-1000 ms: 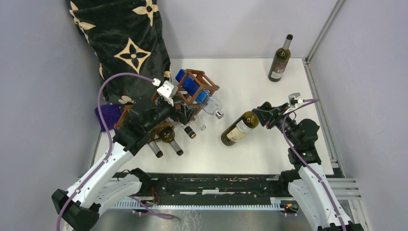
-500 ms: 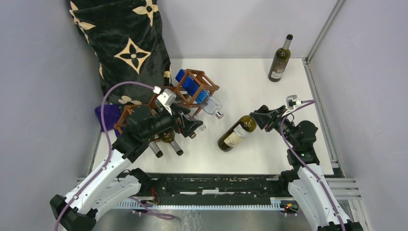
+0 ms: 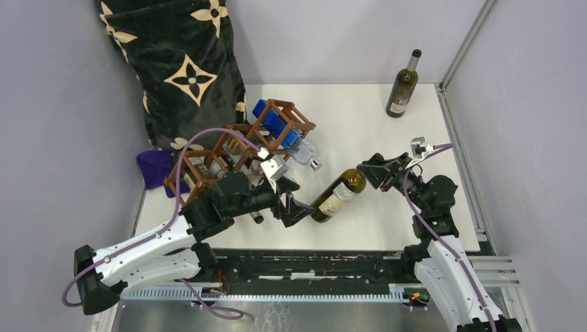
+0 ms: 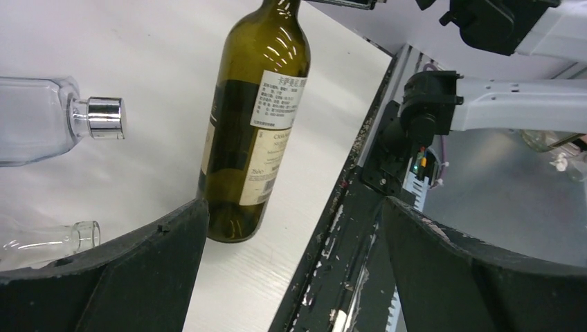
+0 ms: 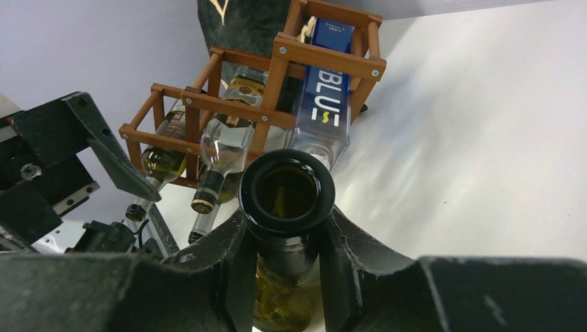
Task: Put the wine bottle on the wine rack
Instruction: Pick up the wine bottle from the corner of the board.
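Observation:
An olive-green wine bottle [image 3: 336,196] with a white label is held tilted above the white table, its base toward the near left. My right gripper [image 3: 370,173] is shut on its neck; in the right wrist view the open mouth [image 5: 287,194] sits between the fingers of that gripper [image 5: 287,256]. My left gripper [image 3: 297,207] is open at the bottle's base. In the left wrist view the bottle [image 4: 253,117] is just beyond the left finger [image 4: 104,277] of this gripper [image 4: 294,263]. The reddish-brown wine rack [image 3: 235,149] stands at the left and holds several bottles; it also shows in the right wrist view [image 5: 277,69].
A second dark wine bottle [image 3: 403,84] stands upright at the back right. A black cushion with tan flowers [image 3: 173,62] leans behind the rack, with a purple cloth [image 3: 156,166] beside it. A clear bottle with a silver cap [image 4: 41,128] sticks out of the rack. A black rail [image 3: 311,263] runs along the near edge.
My left arm has swung from over the rack to the right and toward the near edge, reaching the bottle's base. My right gripper has carried the bottle a little toward the near edge.

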Tool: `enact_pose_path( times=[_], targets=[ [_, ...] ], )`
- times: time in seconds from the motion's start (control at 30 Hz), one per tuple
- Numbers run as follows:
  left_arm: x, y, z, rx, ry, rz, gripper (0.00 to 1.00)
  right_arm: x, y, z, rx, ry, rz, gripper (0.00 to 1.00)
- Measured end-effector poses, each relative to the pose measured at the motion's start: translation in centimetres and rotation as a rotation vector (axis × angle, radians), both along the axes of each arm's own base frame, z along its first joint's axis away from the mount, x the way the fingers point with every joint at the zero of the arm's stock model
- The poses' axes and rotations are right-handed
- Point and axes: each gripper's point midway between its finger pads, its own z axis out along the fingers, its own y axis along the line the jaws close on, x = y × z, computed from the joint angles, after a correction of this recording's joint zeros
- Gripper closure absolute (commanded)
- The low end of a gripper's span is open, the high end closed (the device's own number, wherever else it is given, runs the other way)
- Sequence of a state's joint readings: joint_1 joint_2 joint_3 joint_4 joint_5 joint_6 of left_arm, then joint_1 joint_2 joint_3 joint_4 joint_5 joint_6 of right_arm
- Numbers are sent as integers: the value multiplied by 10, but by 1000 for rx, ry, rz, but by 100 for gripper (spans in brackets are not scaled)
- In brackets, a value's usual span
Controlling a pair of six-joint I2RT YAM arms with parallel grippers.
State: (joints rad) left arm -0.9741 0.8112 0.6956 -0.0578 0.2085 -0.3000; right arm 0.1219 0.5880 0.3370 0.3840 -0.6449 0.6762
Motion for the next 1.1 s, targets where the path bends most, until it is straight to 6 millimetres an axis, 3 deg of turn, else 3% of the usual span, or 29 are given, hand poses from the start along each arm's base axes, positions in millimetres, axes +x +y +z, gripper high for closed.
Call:
enact_pose_path(
  times=[0.4,0.73,1.1],
  targets=[
    [8,-15,-37,85,-11,-12,0,-11,8,-8,13,26,69,100],
    [2,-21,-40,74,-72,-54,0,-17,12,-18,46,53,105,100],
    [-4,-25,-42,70,-80,-67,0,-21,14,-12,73,32,127,100]
  ],
)
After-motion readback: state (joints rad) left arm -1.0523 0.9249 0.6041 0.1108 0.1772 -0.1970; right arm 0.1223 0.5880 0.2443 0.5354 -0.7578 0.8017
